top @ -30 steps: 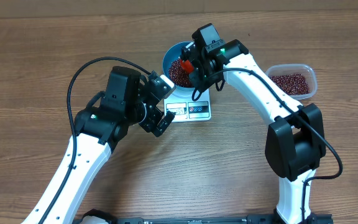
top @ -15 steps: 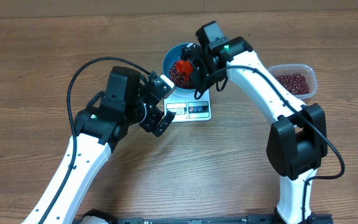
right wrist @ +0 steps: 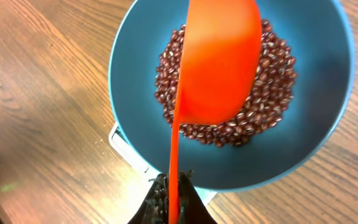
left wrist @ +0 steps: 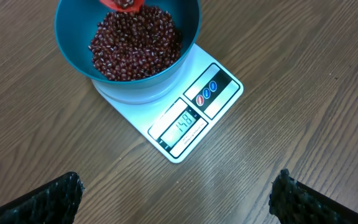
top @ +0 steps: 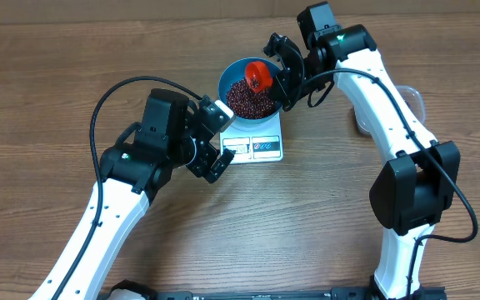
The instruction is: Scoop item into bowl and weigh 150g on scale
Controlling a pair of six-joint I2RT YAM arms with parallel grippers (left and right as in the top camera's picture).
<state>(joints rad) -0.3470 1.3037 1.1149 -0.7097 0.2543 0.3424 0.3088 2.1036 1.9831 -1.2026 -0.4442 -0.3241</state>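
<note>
Beans [top: 248,100]: heaped in the blue bowl [top: 226,79] atop the white scale [top: 261,148], toward 12 o'clock on the bench [top: 57,100].

Overhead: right pincer [top: 280,73] clamped on the handle of an orange scoop [top: 258,73] over the bowl's 1 o'clock side. Left pincer [top: 220,142] spread wide, holding nothing, parked at the scale's 9 o'clock.

From the left wrist: lit display [left wrist: 185,124], digits too small to trust. Probably near target, so add in trickles.

From the right wrist: scoop hanging over the heap. Tip slowly, keep off the rim, wait for the reading to settle.
</note>
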